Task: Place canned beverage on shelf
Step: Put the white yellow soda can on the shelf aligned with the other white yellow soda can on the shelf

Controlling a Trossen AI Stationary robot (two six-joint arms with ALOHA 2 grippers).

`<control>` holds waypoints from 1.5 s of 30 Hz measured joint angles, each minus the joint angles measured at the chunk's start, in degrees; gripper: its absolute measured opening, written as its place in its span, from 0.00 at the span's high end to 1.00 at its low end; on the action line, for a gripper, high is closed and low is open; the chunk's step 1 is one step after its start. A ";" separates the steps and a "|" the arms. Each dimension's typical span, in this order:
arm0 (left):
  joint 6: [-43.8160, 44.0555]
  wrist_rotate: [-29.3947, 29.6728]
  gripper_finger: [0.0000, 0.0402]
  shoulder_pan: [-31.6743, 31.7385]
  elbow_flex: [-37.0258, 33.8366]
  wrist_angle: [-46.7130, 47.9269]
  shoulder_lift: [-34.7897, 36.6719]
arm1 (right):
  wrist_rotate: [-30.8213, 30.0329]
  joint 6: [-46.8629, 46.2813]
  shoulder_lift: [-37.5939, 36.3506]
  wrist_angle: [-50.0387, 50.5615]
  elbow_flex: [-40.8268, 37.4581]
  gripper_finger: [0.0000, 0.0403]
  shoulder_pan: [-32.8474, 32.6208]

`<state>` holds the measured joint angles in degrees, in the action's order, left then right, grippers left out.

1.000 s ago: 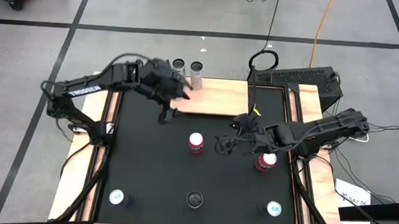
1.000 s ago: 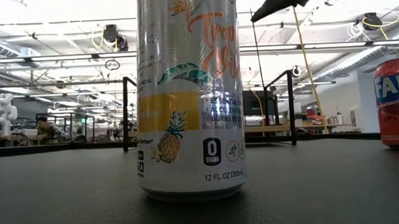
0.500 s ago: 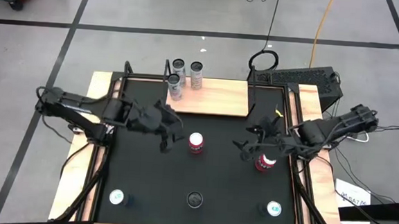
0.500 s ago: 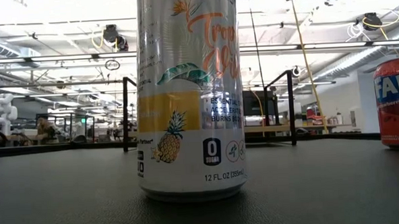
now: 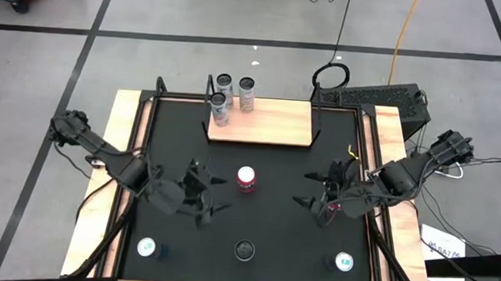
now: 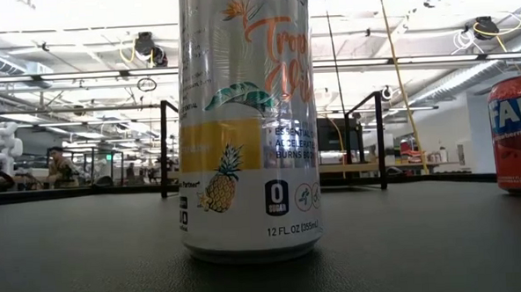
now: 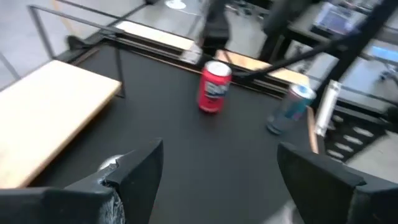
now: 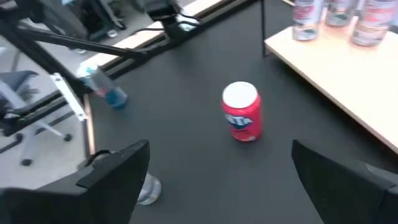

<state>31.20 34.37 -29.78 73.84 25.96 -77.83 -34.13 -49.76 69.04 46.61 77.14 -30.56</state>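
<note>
The left gripper point(image 5: 201, 200) and right gripper point(image 5: 318, 200) hang low over the table point(image 5: 271, 238), both with fingers spread and empty. A red can point(image 5: 246, 179) stands between them, just before the shelf point(image 5: 269, 124), which carries three cans point(image 5: 222, 109) at its left end. A second red can is mostly hidden under the right gripper.

Bright ceiling light strips point(image 6: 79, 35) are glowing over the workshop, while black tape lines point(image 5: 91, 33) are crossing the grey concrete floor point(image 5: 46, 67).
</note>
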 joint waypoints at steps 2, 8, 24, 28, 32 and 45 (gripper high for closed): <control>-0.02 -0.66 0.22 -2.07 0.00 0.08 0.19 | -0.08 0.08 0.00 -0.73 0.00 0.06 -0.83; -0.02 -6.67 0.22 -6.12 0.02 1.42 0.25 | -0.08 0.11 0.58 -2.10 0.00 0.06 -3.08; -14.05 -13.40 0.22 -4.41 0.09 -9.53 -6.53 | -0.92 -4.58 8.69 -3.57 -0.02 0.06 -1.24; -13.75 -13.35 0.22 -3.85 0.09 -10.83 -9.80 | -3.51 -7.95 8.37 -3.52 -0.02 0.06 -1.12; -13.52 -14.51 0.22 -4.06 0.07 -14.03 -13.14 | -3.36 -9.42 8.20 -3.19 -0.02 0.06 -1.39; -7.50 -17.66 0.22 -4.37 0.07 -14.98 -17.15 | -3.56 -10.47 8.31 -1.10 -0.02 0.06 -1.78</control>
<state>23.70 16.71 -34.15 73.91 10.98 -94.98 -37.69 -60.23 77.34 45.51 77.12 -32.34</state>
